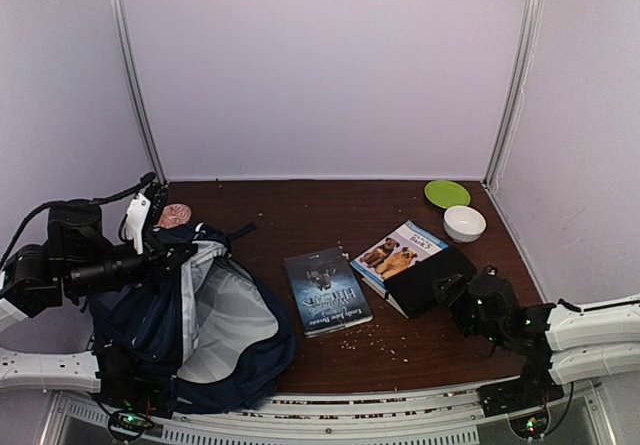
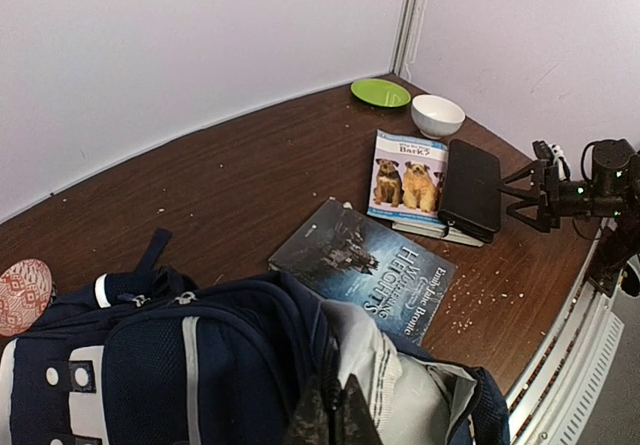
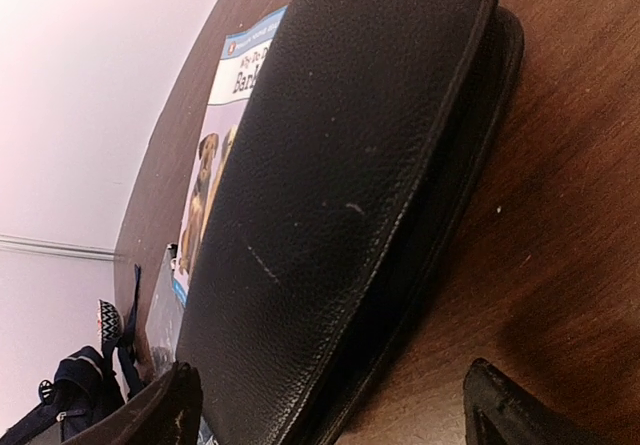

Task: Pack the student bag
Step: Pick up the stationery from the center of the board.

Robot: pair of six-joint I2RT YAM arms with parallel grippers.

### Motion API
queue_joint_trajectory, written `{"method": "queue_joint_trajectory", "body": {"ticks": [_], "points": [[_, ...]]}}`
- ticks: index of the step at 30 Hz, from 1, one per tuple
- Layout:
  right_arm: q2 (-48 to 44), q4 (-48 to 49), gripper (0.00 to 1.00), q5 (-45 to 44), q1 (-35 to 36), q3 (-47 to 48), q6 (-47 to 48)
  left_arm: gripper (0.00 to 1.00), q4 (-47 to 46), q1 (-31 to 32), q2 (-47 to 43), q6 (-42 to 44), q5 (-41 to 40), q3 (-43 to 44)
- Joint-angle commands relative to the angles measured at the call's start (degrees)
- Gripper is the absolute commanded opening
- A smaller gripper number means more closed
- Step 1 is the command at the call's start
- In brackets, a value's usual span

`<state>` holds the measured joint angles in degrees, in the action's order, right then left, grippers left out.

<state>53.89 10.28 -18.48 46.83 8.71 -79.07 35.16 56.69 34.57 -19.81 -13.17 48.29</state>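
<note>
The brown table (image 1: 300, 215) is carrying everything here, and on it the student bag (image 1: 140, 330) is slumping open, grey lining showing. The left gripper (image 2: 335, 420) is pinching the rim of its opening, jaws closed tight on the fabric, so the bag is hanging right at and below those fingertips. Well out ahead of the left jaws, past the bag, the dark hardback (image 1: 327, 292) is lying flat. Beyond that the dog book (image 1: 400, 253) is lying face up, partly under the black case (image 1: 430, 280). The right gripper (image 3: 330, 385) is facing that case low over the table with its jaws standing wide apart, gripping nothing, and the case's near end is sitting just in front of and between the two fingertips (image 3: 170, 410). Farther beyond the right jaws, the white bowl (image 1: 464, 223) is sitting near the green plate (image 1: 447, 193). Off beside the left jaws, behind the bag, a small reddish patterned bowl (image 2: 22, 293) is sitting.
</note>
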Motion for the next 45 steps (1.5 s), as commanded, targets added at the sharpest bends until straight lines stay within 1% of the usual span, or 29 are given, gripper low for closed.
{"method": "queue_joint_trajectory", "body": {"ticks": [1,6,8,10,12,15,18,20,22,24,25,29,30,31,33,35,36,38,39,42,45], "points": [[5.3,9.4,0.91,1.2,-0.9,-1.9,-3.4,0.0,-4.2,-0.2,-0.4,1.0,-0.8,-0.4],[12.8,18.4,0.91,3.3,-1.6,-2.3,-5.4,0.0,-4.5,-0.2,-1.0,0.8,-0.7,-0.6],[15.9,21.7,0.89,4.8,-2.1,-2.2,-6.0,0.0,-4.3,-0.2,-1.2,0.9,-0.7,-0.5],[18.9,25.0,0.87,5.8,-2.7,-2.1,-6.7,0.0,-4.1,-0.2,-1.4,0.9,-0.7,-0.5],[21.8,29.0,0.81,6.8,-3.1,-2.3,-7.1,0.0,-4.0,-0.2,-1.7,0.9,-0.8,-0.5],[25.6,34.3,0.71,8.4,-3.3,-2.7,-7.8,0.0,-3.9,-0.2,-2.1,0.9,-0.8,-0.5],[27.0,38.4,0.57,9.4,-3.3,-3.5,-7.6,0.0,-3.9,-0.2,-2.5,0.7,-1.0,-0.8],[26.6,40.5,0.44,9.7,-3.3,-4.5,-7.0,0.0,-4.0,-0.2,-2.7,0.5,-1.1,-1.1],[24.5,41.1,0.31,10.0,-3.3,-5.1,-6.5,0.0,-4.0,-0.2,-3.0,0.3,-1.3,-1.3],[20.0,37.9,0.23,10.8,-3.2,-4.8,-5.0,0.0,-4.0,-0.2,-3.2,0.2,-1.5,-1.4],[17.3,34.7,0.21,11.1,-3.0,-4.3,-4.1,0.0,-4.0,-0.2,-3.3,0.1,-1.8,-1.4],[2.8,14.5,0.2,10.0,-2.4,0.3,2.7,0.0,-4.6,-0.2,-3.5,0.0,-2.2,-1.3],[-0.6,8.7,0.19,9.4,-2.3,1.4,4.7,0.0,-4.8,-0.2,-3.5,0.0,-2.3,-1.2],[-4.1,5.1,0.16,8.9,-2.2,2.3,6.6,0.0,-5.0,-0.2,-3.4,0.0,-2.5,-1.1],[-10.0,-0.1,0.09,8.7,-2.2,4.1,10.3,0.0,-5.6,-0.2,-3.1,-0.2,-2.9,-1.0],[-14.3,-2.9,0.01,10.4,-2.1,5.9,14.5,0.0,-6.6,-0.2,-3.0,-0.4,-3.3,-1.1],[-15.6,-3.8,0.0,12.0,-2.1,6.9,16.2,0.0,-7.1,-0.2,-2.9,-0.5,-3.7,-1.1],[-16.3,-4.1,0.0,17.8,-2.0,9.4,19.1,0.0,-8.5,-0.2,-2.9,-0.7,-4.6,-1.2],[-15.2,-3.6,0.0,21.4,-1.7,10.8,19.8,0.0,-9.2,-0.2,-2.8,-0.9,-5.4,-1.3],[-9.3,-0.4,0.0,31.7,0.6,16.2,20.9,0.0,-12.1,-0.2,-2.1,-1.4,-7.6,-1.3],[-2.0,2.8,0.0,39.5,5.4,22.0,21.8,0.0,-15.7,-0.2,-0.8,-1.8,-10.5,-1.1]]}}
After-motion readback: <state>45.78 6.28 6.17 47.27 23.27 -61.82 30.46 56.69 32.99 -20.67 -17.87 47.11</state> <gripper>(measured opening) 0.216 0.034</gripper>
